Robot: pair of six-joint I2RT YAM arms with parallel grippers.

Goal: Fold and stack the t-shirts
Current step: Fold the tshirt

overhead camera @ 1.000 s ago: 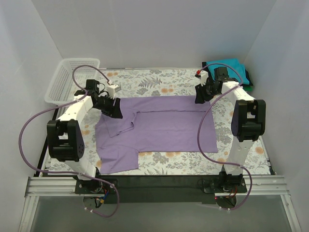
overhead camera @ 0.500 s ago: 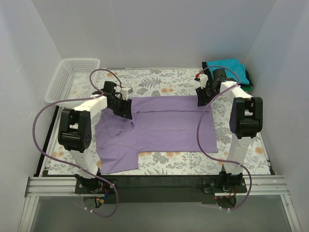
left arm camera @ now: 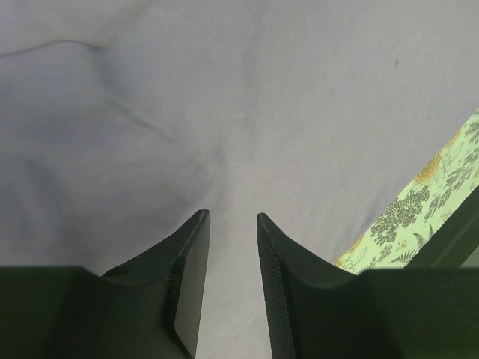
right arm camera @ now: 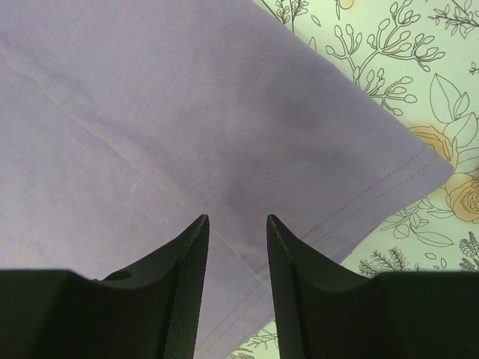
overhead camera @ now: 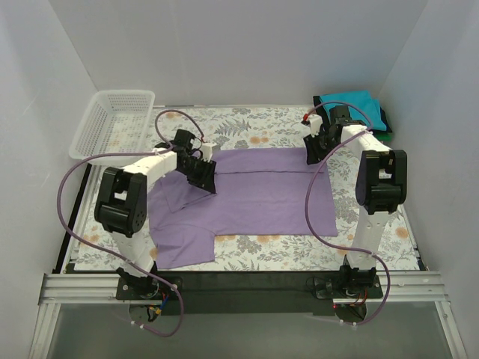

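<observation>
— Floral worktop (overhead camera: 247, 123), white basket (overhead camera: 112, 123) far left. Where's the lavender shirt (overhead camera: 262, 191)?
— Spread flat mid-worktop. The left claw (left arm camera: 233, 215) is over its left part, fingers slightly parted, empty.
— The right claw (right arm camera: 238, 218)?
— Parted too, over the shirt's far right corner. The teal folded shirt (overhead camera: 355, 101) lies beyond.

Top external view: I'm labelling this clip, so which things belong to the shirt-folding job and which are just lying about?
Job: lavender t-shirt, spread out mid-table; folded teal t-shirt at the far right corner; dark green t-shirt showing beneath it.
Lying about: white mesh basket, far left; floral table cloth underneath everything.
</observation>
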